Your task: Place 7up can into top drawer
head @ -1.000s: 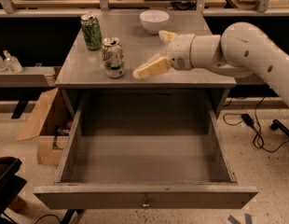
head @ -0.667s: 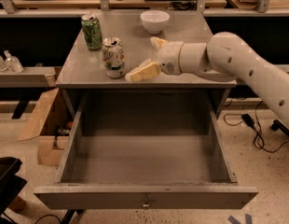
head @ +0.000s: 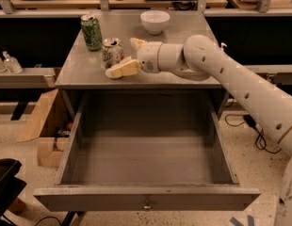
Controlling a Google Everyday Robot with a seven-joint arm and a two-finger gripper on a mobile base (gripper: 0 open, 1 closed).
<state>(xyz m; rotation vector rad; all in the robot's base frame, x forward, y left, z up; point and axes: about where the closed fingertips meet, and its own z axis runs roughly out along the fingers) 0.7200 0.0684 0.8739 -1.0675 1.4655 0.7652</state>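
The 7up can (head: 111,52), pale silver with green and red markings, stands upright on the grey table top (head: 85,72) near its left front. My gripper (head: 121,57) comes in from the right at can height. It is open, with one cream finger (head: 122,69) just in front of the can and the other (head: 136,43) behind and to the can's right. The can sits at the mouth of the fingers, not gripped. The top drawer (head: 146,199) is pulled fully out below the table, with nothing inside and a small pull at the middle of its front panel.
A darker green can (head: 91,32) stands at the table's back left. A white bowl (head: 155,21) sits at the back middle. A cardboard box (head: 44,126) lies on the floor to the left. Cables run on the floor at right.
My gripper has moved left across the table top toward the 7up can, and its fingers now flank the can's right side. The can and drawer have not moved.
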